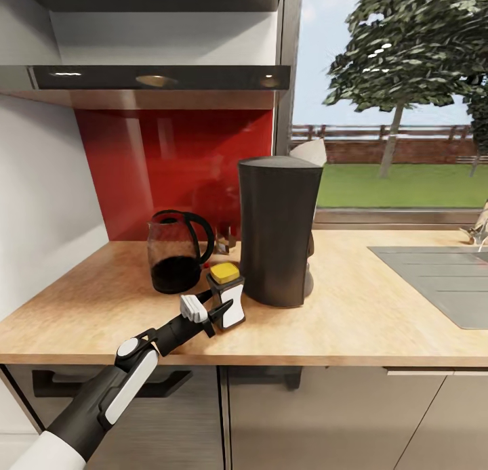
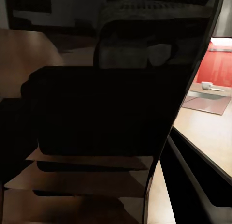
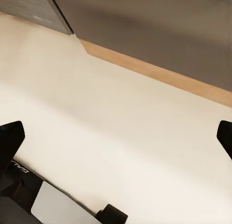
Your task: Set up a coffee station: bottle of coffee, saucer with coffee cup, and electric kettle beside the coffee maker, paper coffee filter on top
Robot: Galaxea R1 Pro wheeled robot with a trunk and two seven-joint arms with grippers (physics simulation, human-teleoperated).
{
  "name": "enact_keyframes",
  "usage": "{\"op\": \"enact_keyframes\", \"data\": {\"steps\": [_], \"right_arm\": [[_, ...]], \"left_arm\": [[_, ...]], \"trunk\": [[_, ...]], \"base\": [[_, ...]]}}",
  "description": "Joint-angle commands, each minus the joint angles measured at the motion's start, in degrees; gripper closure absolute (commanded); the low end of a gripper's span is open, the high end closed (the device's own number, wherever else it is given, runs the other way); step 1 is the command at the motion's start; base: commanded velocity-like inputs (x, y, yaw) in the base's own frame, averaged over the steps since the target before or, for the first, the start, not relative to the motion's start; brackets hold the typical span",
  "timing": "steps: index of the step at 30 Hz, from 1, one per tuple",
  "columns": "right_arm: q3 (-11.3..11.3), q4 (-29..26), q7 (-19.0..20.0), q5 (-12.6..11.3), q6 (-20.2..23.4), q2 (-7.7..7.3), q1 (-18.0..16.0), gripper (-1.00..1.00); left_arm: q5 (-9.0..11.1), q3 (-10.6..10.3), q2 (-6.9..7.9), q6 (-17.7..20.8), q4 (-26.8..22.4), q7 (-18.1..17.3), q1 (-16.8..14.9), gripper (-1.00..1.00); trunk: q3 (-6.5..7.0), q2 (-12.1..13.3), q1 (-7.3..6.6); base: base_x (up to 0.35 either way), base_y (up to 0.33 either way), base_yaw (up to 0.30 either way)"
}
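Note:
The tall black coffee maker (image 1: 279, 229) stands on the wooden countertop (image 1: 366, 321), with a white paper filter (image 1: 310, 150) showing at its top edge. Just left of its base is the bottle of coffee (image 1: 226, 275), yellow lid and white label, leaning slightly. My left gripper (image 1: 218, 299) is shut on the bottle's lower part, one finger in front and one behind. Up close in the left wrist view the bottle (image 2: 111, 108) is a dark mass. The glass electric kettle (image 1: 175, 252) sits further left. My right gripper (image 3: 117, 137) is open over pale floor.
Some small dark objects (image 1: 226, 238) sit behind the kettle against the red backsplash (image 1: 169, 158); I cannot tell what they are. A steel sink (image 1: 440, 273) is set into the counter at the right. A range hood (image 1: 149, 77) hangs above. Cabinet fronts (image 1: 305, 416) lie below.

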Motion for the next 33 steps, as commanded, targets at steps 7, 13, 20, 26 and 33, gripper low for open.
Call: {"op": "enact_keyframes", "data": {"steps": [7,13,20,26,33], "right_arm": [[0.4,0.0,0.2,-0.6,-0.2,-0.03,-0.1,-1.00],[0.4,0.0,0.2,-0.6,-0.1,-0.05,-0.1,-1.00],[0.4,0.0,0.2,-0.6,-0.1,-0.04,0.0,-1.00],[0.4,0.0,0.2,-0.6,-0.1,-0.04,0.0,-1.00],[0.4,0.0,0.2,-0.6,-0.2,-0.04,0.0,-1.00]], "left_arm": [[-0.1,-0.2,0.08,-0.3,0.1,0.0,0.0,1.00],[-0.1,-0.2,0.07,-0.3,0.1,0.0,0.0,1.00],[-0.1,-0.2,0.08,-0.2,0.1,-0.1,0.0,1.00],[-0.1,-0.2,0.06,-0.2,0.2,-0.1,0.0,1.00],[-0.1,-0.2,0.06,-0.2,0.2,-0.1,0.0,-1.00]], "trunk": [[-0.06,0.0,0.00],[-0.06,0.0,0.00],[-0.06,0.0,0.00],[-0.06,0.0,0.00],[-0.06,0.0,0.00]], "base": [[0.000,0.000,0.000],[0.000,0.000,0.000],[0.000,0.000,0.000],[0.000,0.000,0.000],[0.000,0.000,0.000]]}}
